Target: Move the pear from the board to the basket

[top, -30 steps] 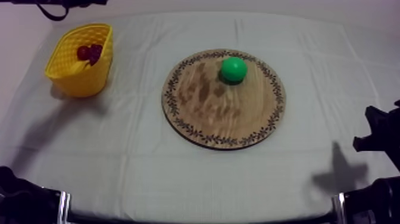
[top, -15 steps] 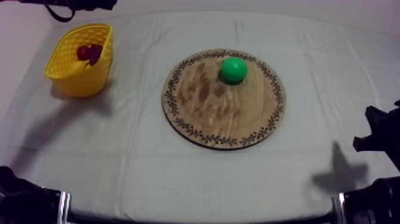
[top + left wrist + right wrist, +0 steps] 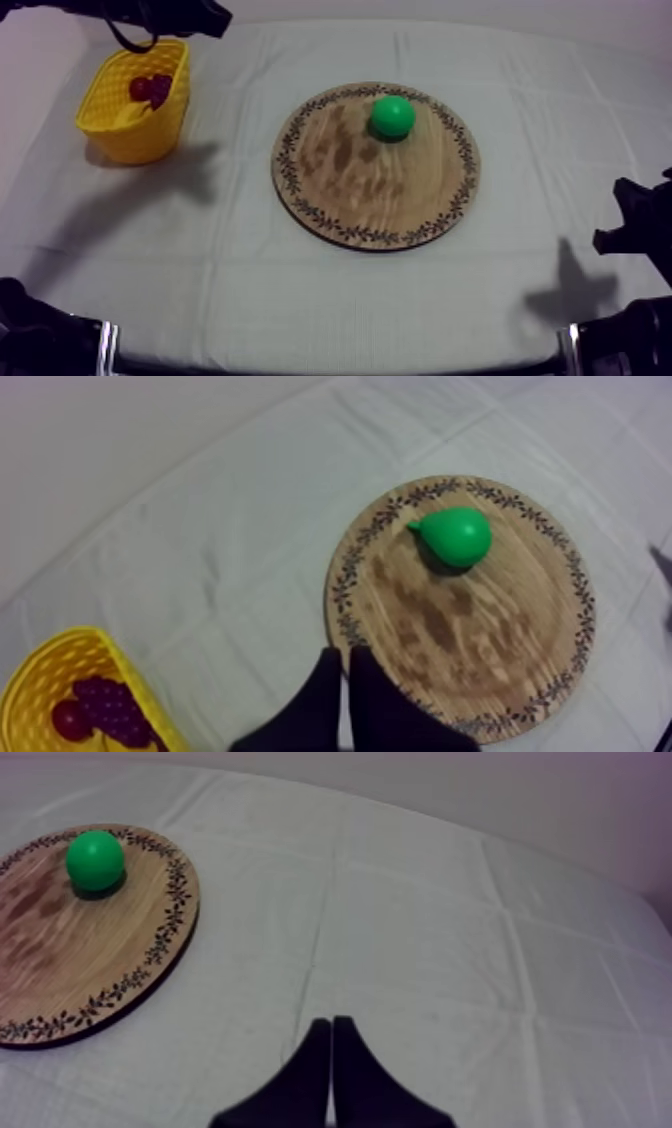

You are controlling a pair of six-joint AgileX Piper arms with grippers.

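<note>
My left end effector (image 3: pixel 343 656) was pressed together into a narrow wedge, pinching nothing. From its own camera its tip lined up with the near rim of the wooden board (image 3: pixel 470 646). The pear (image 3: pixel 393 116) lay on that board, just inside the patterned band at the far side in the top view, its stem end pointing toward the rim and the rest of the wood bare. The yellow basket (image 3: pixel 135 135) stood near the far left corner of the surface (image 3: pixel 240 270), close to the left edge of the cloth (image 3: pixel 420 932) and well apart from the board, with a wide strip of bare cloth between the two. Inside the basket lay a bunch of grapes (image 3: pixel 110 704) with a small red fruit (image 3: pixel 67 719) just beside it, both low against one wall. My left arm (image 3: pixel 160 14) came in at the upper left, above the basket's far rim. My right end effector (image 3: pixel 331 1024) was likewise pressed together, pinching nothing, over open cloth beside the board and well apart from its rim. My right arm (image 3: pixel 635 225) sat low at the right edge, with bare cloth all the way from it to the board, and the near strip of the surface lay open too.
</note>
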